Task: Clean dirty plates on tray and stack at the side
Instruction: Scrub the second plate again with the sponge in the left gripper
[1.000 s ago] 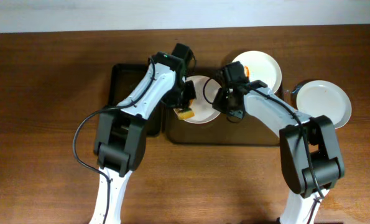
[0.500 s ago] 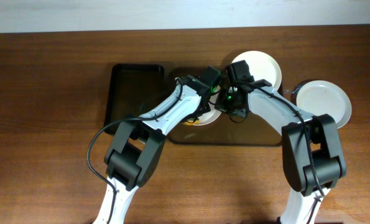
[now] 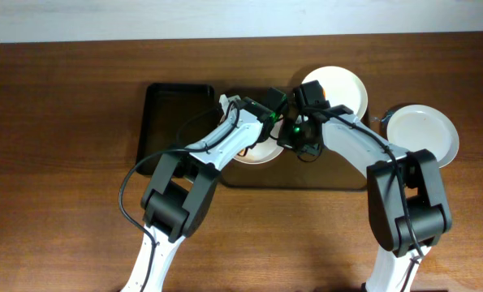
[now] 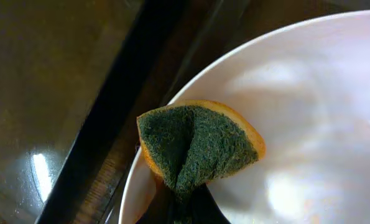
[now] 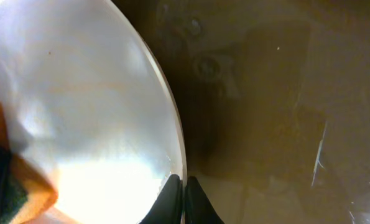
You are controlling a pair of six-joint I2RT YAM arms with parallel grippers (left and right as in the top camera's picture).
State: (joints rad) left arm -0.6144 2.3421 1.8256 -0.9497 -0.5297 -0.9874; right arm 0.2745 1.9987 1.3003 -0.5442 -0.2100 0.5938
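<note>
A white plate (image 4: 309,124) lies in the dark brown tray (image 3: 322,174); from overhead it shows only partly under the arms (image 3: 253,154). My left gripper (image 4: 185,208) is shut on a green-and-orange sponge (image 4: 197,152), which is pressed onto the plate near its left rim. My right gripper (image 5: 183,199) is shut on that plate's right rim (image 5: 172,143), with the sponge (image 5: 10,186) showing at the far side. A second plate (image 3: 332,88) rests at the tray's back. A third plate (image 3: 420,134) sits on the table right of the tray.
A smaller black tray (image 3: 176,122) stands just left of the brown tray. My left arm crosses over the brown tray's left half, my right arm over its right half. Bare wooden table (image 3: 54,162) surrounds the trays.
My left arm has turned, keeping the sponge near the plate's left rim. The right gripper has stayed on the rim.
</note>
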